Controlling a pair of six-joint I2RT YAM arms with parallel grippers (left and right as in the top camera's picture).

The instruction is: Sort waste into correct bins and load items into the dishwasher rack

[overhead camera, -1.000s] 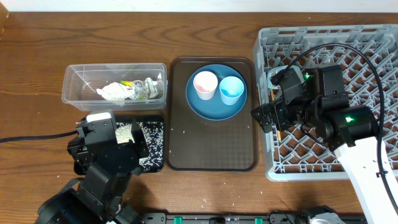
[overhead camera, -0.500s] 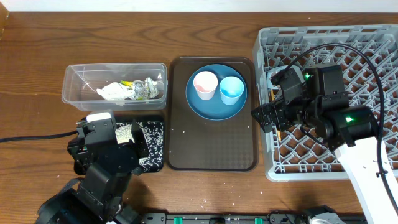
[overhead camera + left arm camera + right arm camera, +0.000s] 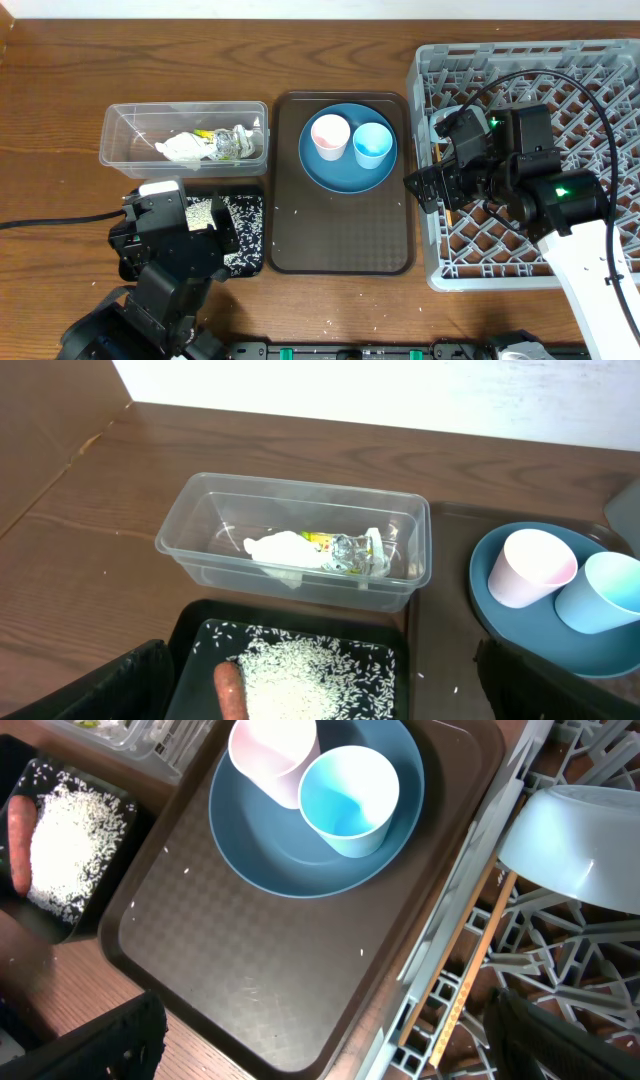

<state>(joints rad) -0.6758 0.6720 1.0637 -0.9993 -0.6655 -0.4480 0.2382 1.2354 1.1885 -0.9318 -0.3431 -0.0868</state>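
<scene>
- Hovering over the black tray (image 3: pixel 190 635): left claw (image 3: pixel 325 695), fingers wide apart, holding nothing.
- Black tray: rice (image 3: pixel 310 670) heaped in the middle, carrot (image 3: pixel 230 690) lying against the heap's left edge.
- Tub (image 3: pixel 200 520), just behind the black tray: paper (image 3: pixel 275 548), packet (image 3: pixel 318 540) and foil (image 3: pixel 350 550) bunched together inside.
- Right claw (image 3: pixel 325 1045): fingers wide apart, holding nothing, hanging above the seam between brown tray (image 3: pixel 250 970) and rack (image 3: pixel 600 70).
- Brown tray: plate (image 3: pixel 260 860) at its far end, a few stray grains scattered on it.
- Plate: pink cup (image 3: pixel 272 750) and blue cup (image 3: pixel 350 795) upright, touching side by side.
- Rack: chopsticks (image 3: pixel 470 960) lying along the edge nearest the brown tray; bowl (image 3: pixel 580 840) beside them.
</scene>
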